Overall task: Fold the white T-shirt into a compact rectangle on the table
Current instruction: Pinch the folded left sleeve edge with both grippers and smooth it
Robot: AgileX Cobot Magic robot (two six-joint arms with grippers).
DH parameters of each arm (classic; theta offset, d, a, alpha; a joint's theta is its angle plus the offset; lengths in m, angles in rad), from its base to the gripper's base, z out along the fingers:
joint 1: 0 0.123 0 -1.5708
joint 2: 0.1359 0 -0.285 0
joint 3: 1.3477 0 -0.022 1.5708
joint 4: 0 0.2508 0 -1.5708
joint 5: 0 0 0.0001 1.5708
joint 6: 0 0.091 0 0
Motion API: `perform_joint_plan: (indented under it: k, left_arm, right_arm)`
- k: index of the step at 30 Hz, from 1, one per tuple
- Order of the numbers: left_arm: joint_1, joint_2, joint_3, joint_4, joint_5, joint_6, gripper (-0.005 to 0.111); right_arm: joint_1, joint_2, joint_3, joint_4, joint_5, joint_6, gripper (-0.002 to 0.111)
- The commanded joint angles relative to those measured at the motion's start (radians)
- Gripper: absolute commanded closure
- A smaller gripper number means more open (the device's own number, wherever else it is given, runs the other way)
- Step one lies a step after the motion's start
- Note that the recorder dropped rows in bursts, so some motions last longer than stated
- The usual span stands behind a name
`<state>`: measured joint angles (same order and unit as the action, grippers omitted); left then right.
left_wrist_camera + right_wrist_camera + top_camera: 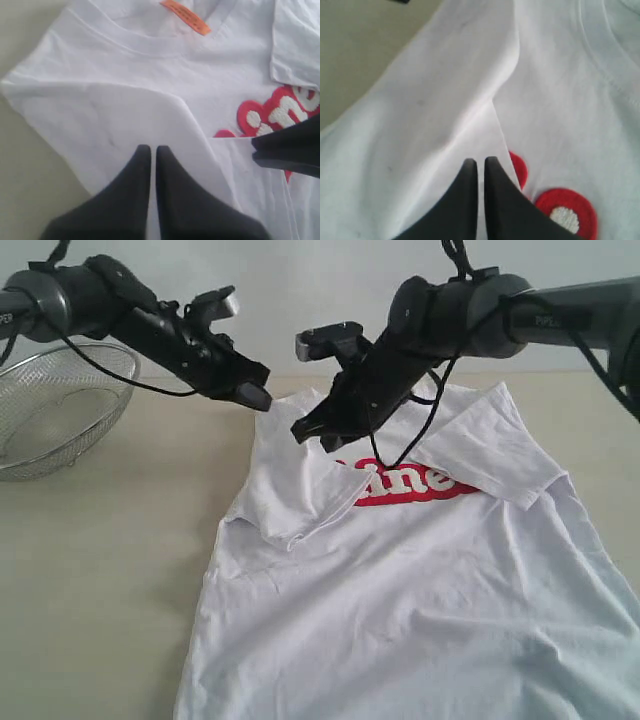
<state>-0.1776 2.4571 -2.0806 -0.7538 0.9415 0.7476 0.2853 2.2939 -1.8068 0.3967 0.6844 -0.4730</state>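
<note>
Both claws shut, empty: left gripper (pixel 256 396) hovered above far-left shoulder, right gripper (pixel 308 430) above chest by lettering. T-shirt (pixel 420 590) lay flat on table (pixel 90 570), sleeves folded inward. Cloth looked light, limp, crease-prone; probably best pinched at shoulder edges.

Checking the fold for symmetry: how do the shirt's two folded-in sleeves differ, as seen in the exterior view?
The left-side sleeve looks rumpled, with a wavy hem; the right-side sleeve lies flatter, with straighter edges. The right-side sleeve plainly overlaps the end of the red lettering; the left-side sleeve overlaps its start. Both are folded inward onto the chest of the white T-shirt.
</note>
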Motion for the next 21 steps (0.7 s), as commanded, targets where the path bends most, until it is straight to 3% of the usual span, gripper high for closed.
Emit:
perform_joint_plan:
  k: [1,8,13,21]
  left_arm:
    - [-0.047,-0.005,0.069,-0.035,-0.046,0.061,0.102]
    - [-0.078,0.051,0.108,-0.04,-0.156,0.059,0.102]
    - [-0.067,0.065,0.108,0.133,-0.224,-0.08,0.102]
    - [-0.027,0.065,0.108,0.152,-0.208,-0.107,0.102]
  right_arm:
    - [-0.008,0.013,-0.001,-0.01,0.039,0.019,0.108]
    - [-0.008,0.011,-0.001,-0.012,0.09,0.019,0.108]
    - [-0.008,0.011,-0.001,-0.012,0.116,0.019,0.108]
    - [-0.008,0.032,-0.001,-0.018,0.082,0.026,0.108]
